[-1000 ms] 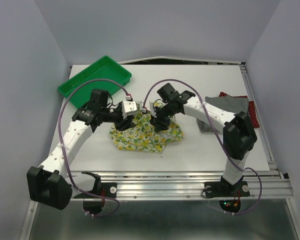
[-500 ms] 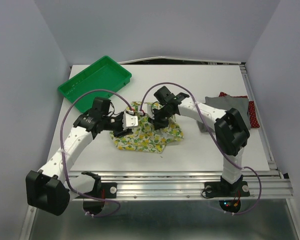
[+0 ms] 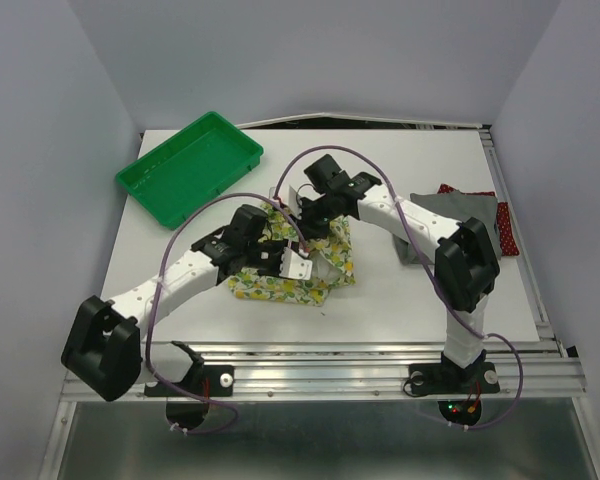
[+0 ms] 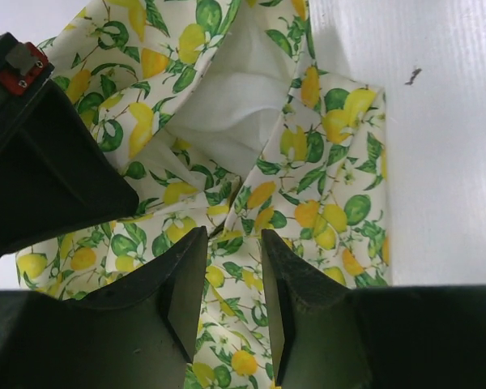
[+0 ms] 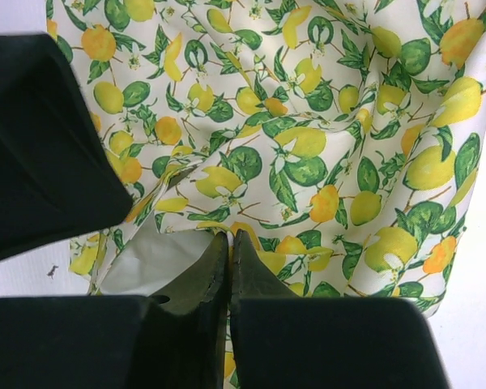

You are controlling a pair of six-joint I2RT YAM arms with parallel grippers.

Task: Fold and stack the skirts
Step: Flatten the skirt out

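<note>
The white lemon-print skirt (image 3: 280,287) lies folded in a narrow heap at the middle of the table. It fills the left wrist view (image 4: 332,162) and the right wrist view (image 5: 332,121). My left gripper (image 3: 302,262) is low over its middle, jaws apart (image 4: 233,235), with the cloth lying flat under the gap. My right gripper (image 3: 313,222) is near the skirt's middle, shut (image 5: 229,235) on a thin fold of it beside the white lining. The grey skirt (image 3: 445,208) and the dark red dotted skirt (image 3: 504,228) lie at the right edge.
A green plastic tray (image 3: 190,165) stands at the far left corner. The right arm's forearm runs above the grey skirt. Bare white table (image 3: 400,300) lies in front of and behind the lemon skirt.
My left gripper has come down and moved slightly right over the lemon skirt, and the cloth is now narrower. My right gripper has shifted slightly toward the far edge.
</note>
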